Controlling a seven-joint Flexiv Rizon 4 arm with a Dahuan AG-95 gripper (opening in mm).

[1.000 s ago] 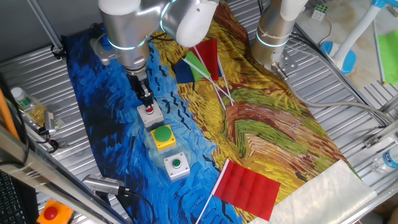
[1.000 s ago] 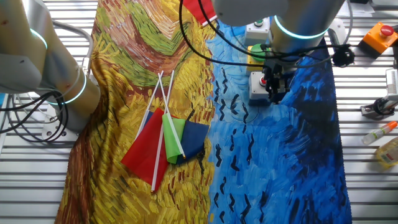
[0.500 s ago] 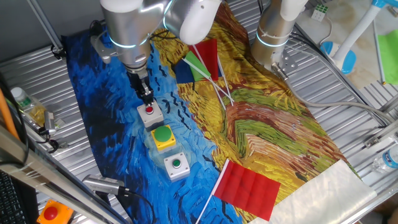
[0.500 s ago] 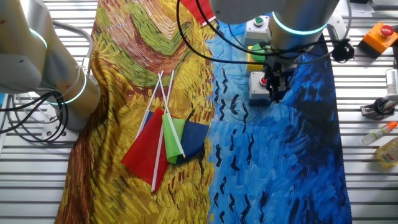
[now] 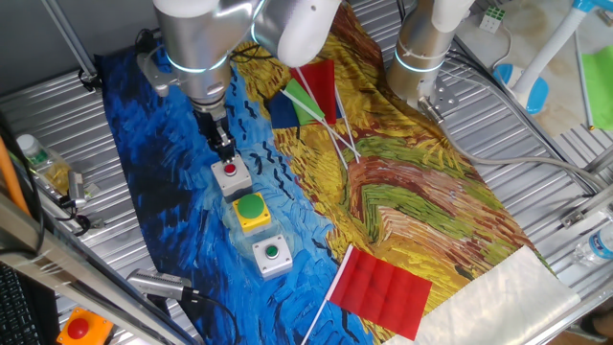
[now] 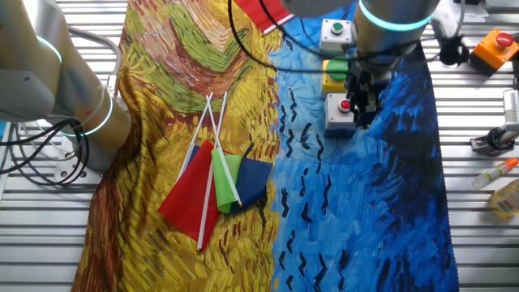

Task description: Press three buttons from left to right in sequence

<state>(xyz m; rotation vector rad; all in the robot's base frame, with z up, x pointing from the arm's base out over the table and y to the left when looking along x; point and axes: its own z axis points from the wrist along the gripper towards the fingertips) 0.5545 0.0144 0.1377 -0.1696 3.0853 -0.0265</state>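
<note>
Painted cloth [image 5: 402, 192] in blue and yellow swirls covers the table. On its blue side three button boxes sit in a row, likely lined up for pressing in turn: grey box with red button [image 5: 230, 175], then yellow box with green button [image 5: 252, 211], then grey box with green button [image 5: 272, 256]. The gripper [image 5: 226, 149] hangs beside the red button's box, seemingly just above it; whether its jaws are spread or closed cannot be told.

tool [image 5: 227, 150]: just above the grey box with red button [image 5: 230, 175]
yellow box [image 5: 252, 211]: middle of row
grey box with green button [image 5: 272, 256]: nearest the worktop's front edge
</note>
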